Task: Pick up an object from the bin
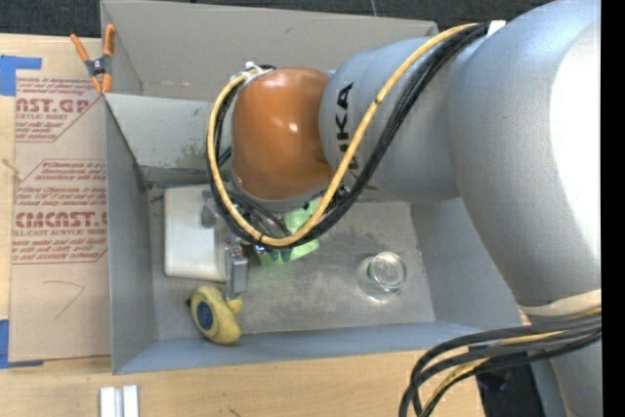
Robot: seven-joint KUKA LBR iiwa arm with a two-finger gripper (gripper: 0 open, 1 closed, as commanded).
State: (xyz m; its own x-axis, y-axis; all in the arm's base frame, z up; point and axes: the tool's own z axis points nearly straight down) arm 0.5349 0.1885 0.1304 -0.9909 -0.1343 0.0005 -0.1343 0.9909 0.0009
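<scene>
Four loose things lie on the floor of your bin, and most of the view above them is taken up by the arm [469, 132]. It is a thick, smooth, silver-grey tube reaching in from the right, with yellow and black cables [391, 103] looped along it. The grey metal bin [127, 210] has sloped, matte walls and a scuffed, dusty floor. At the arm's wrist sits a glossy, rounded orange cover [278, 132], well over the bin's middle.

The largest of the loose things is a white box [187, 231]. It is flat and rectangular with softened corners, and it lies on the left of the floor. Next comes a bright green piece [298, 247], mostly hidden under the wrist, so you cannot make out its shape. A clear round thing [383, 271], like a small glass or plastic cup seen from above, stands alone to the right, well apart from the others. Near the front wall lies a small yellow tape-measure-like lump [217, 317] with a blue disc on its face.

Your gripper [236, 276] hangs as a narrow grey metal piece at the white box's lower right corner, just above the yellow lump. Whether it is spread or clenched you cannot tell from this view. You can see nothing gripped in it.
</scene>
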